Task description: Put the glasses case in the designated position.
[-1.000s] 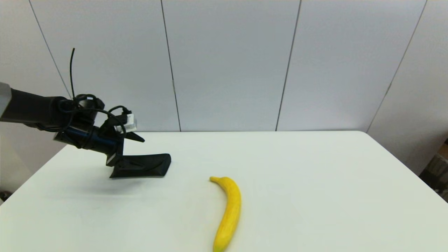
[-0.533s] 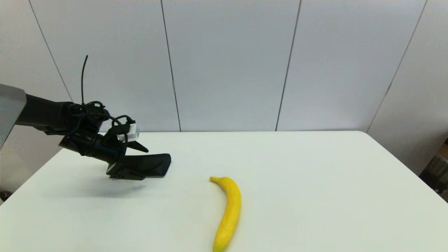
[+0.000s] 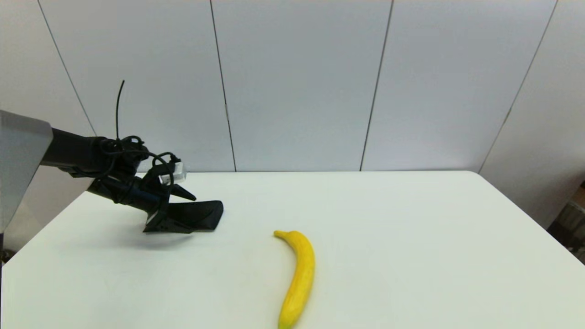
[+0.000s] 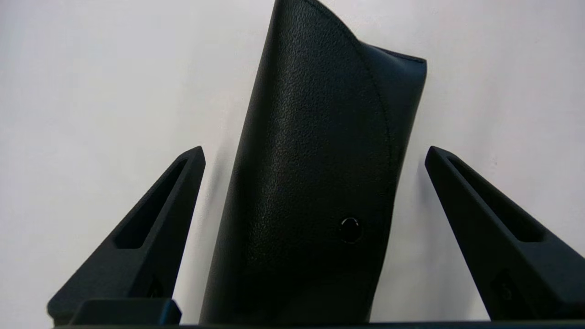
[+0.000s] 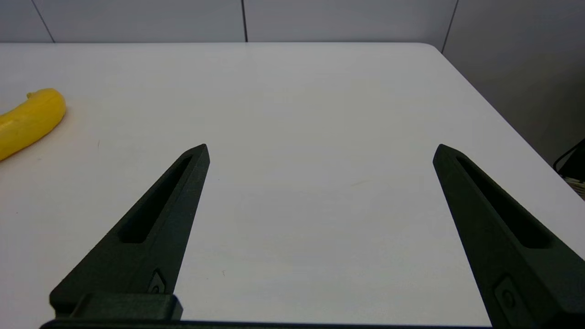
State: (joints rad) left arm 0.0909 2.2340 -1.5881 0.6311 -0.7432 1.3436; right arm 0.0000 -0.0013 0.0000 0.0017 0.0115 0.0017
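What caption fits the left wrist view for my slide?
Open left gripper straddling a black glasses case lying on the white table.

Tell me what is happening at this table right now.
The left claw is open and straddles the glasses case, which lies flat on the white table; neither finger touches it. A banana lies apart, nearer the middle. The right claw hangs open over bare tabletop, holding nothing.
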